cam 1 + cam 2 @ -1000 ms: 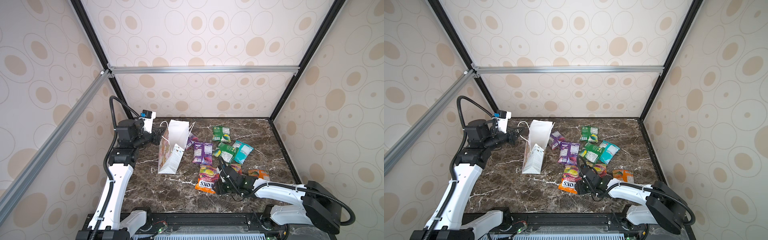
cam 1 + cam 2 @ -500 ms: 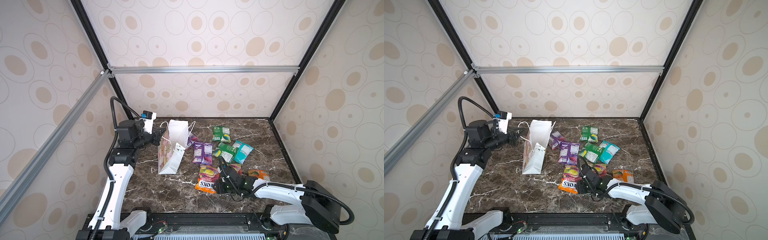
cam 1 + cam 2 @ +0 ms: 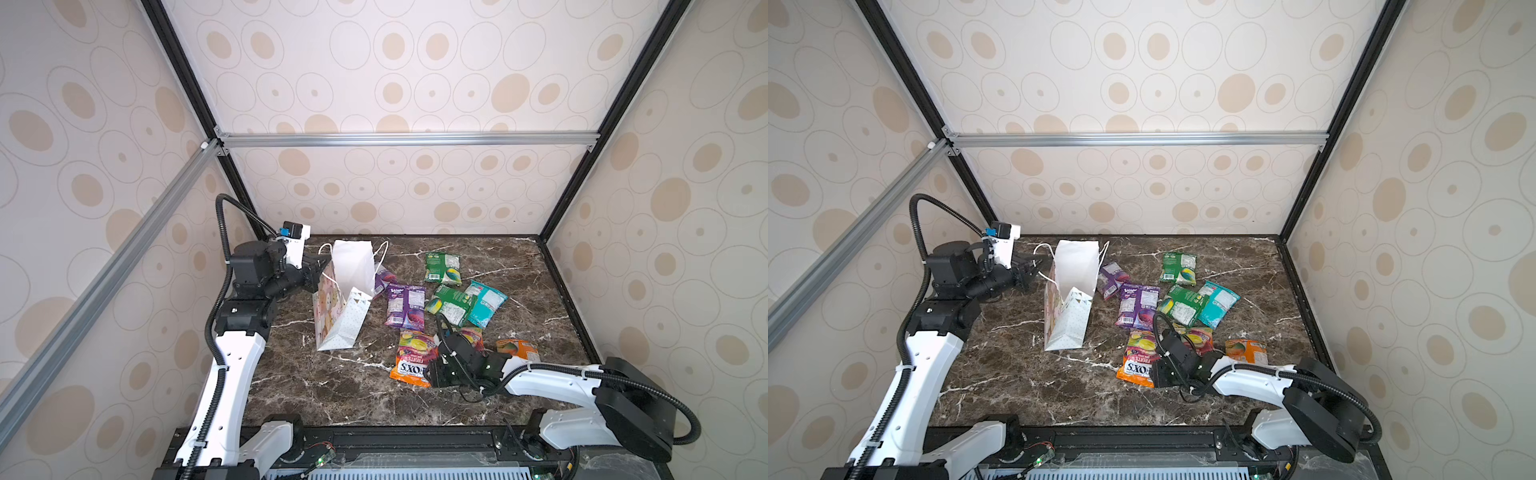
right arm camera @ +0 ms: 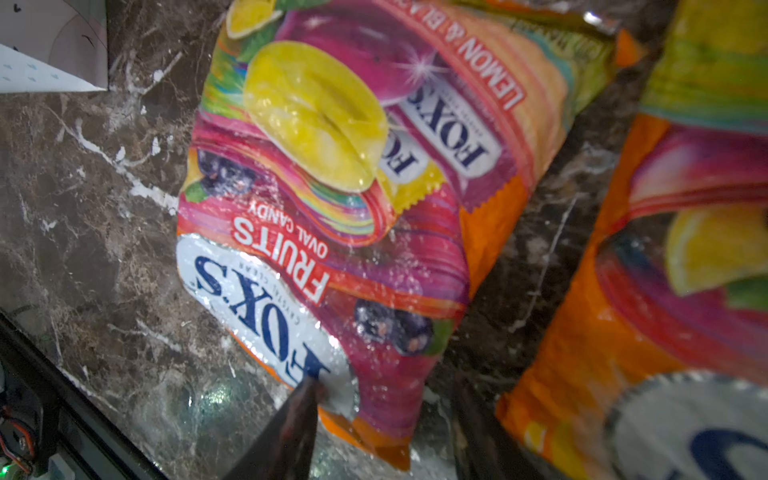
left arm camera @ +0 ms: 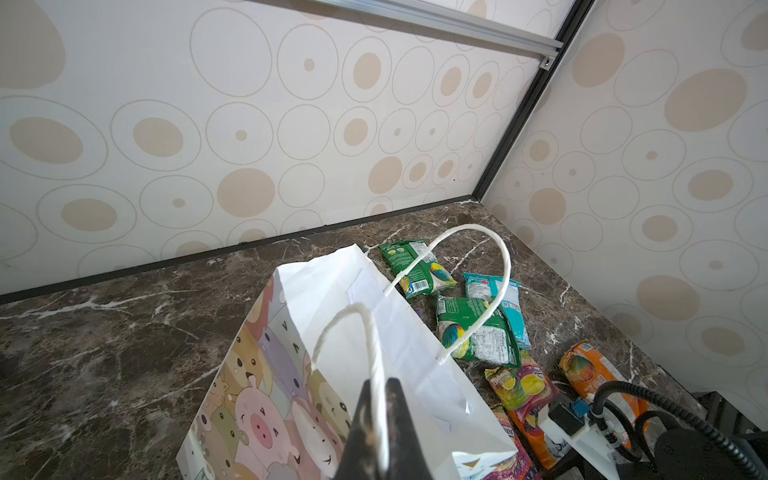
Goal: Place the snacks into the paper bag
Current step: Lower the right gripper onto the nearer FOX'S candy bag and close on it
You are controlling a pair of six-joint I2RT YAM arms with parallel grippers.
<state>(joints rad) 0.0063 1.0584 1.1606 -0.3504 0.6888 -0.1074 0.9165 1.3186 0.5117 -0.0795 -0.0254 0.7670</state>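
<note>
1. The left gripper [image 5: 378, 432] has its jaws pressed together on the near cord handle [image 5: 368, 332] of the paper bag [image 5: 291, 374] — the white cord runs straight between the fingers in the left wrist view.
2. The bag stands on the marble tabletop [image 3: 291, 374] with its mouth open, left of the snacks in both top views. Cartoon animals cover the side facing the left arm.
3. The right gripper [image 4: 386, 386] is down low at the near end of an orange FOX'S packet [image 4: 332, 208]. Its jaws are apart and astride that corner. One fingertip [image 4: 309, 388] touches the white label, and the other finger sits just clear of the packet's edge.
4. That packet lies flat on the marble, nearest the front edge, right of the bag and apart from it.
5. The other snacks all lie outside the bag. There is a purple packet [image 3: 405, 305], with a second purple packet [image 3: 382, 278] just beside the bag. A far green packet [image 3: 442, 268] lies alone, and a near green packet [image 3: 451, 303] touches the teal packet [image 3: 484, 303].
6. Two more orange ones — a second orange packet [image 3: 471, 336] partly under the right arm, and a third orange packet [image 3: 517, 349] further right.
</note>
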